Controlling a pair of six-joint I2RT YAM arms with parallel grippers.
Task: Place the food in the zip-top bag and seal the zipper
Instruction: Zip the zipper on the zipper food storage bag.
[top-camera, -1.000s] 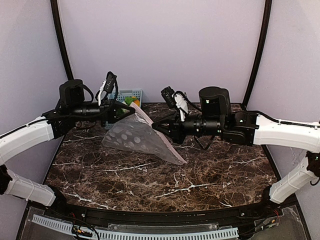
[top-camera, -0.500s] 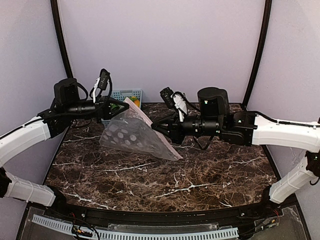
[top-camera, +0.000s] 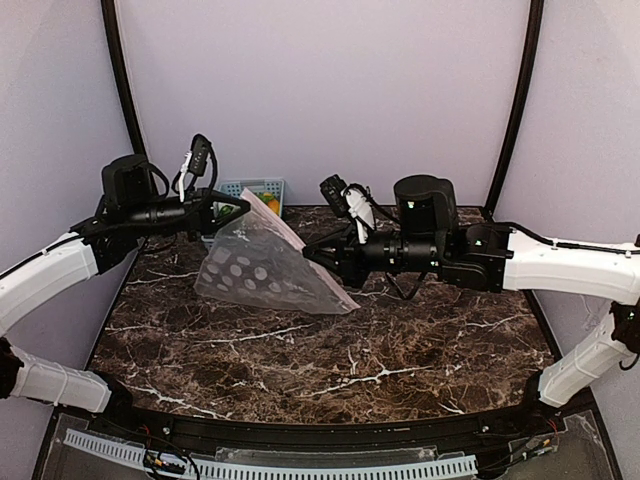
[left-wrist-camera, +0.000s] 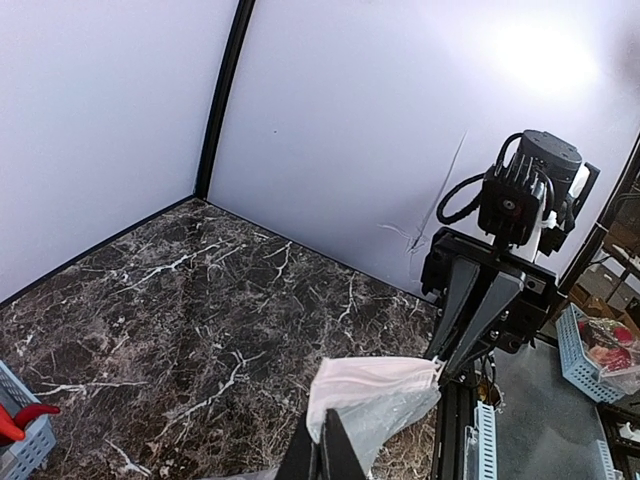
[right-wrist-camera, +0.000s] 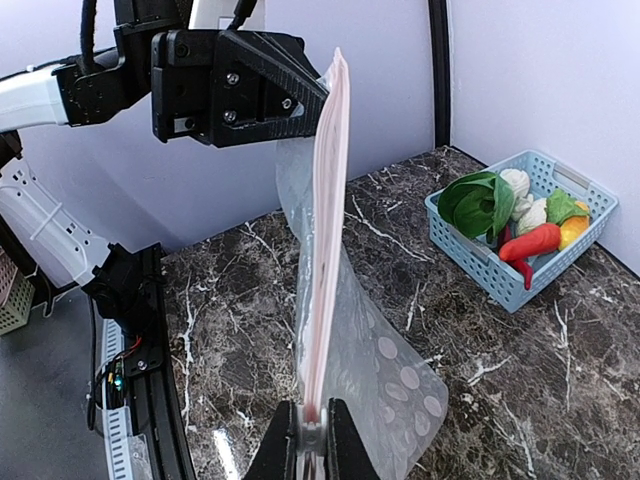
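So the zip-top bag (top-camera: 262, 272) is a floppy clear plastic thing with pale dots all over. It's held up just in front of the light-blue lattice basket (right-wrist-camera: 470, 258), spread out like a sail, and its bottom edge looks like it brushes the dark marbled desk (top-camera: 400, 345). The zipper (right-wrist-camera: 328, 200) is a thin pinkish strip along the raised edge, pulled taut and slanting down away from the basket. On the end of that strip nearest the basket, the left pincer (top-camera: 243, 206) is clamped tight. The right pincer (top-camera: 308, 255) is pinched on the same strip farther from the basket. Both arms reach in roughly level, forearms horizontal, wrists aimed at each other. The food (right-wrist-camera: 505, 215) all sits in the basket: a glossy green leafy piece, a smooth long red-orange one, lumpy white ones and a bit of yellow.
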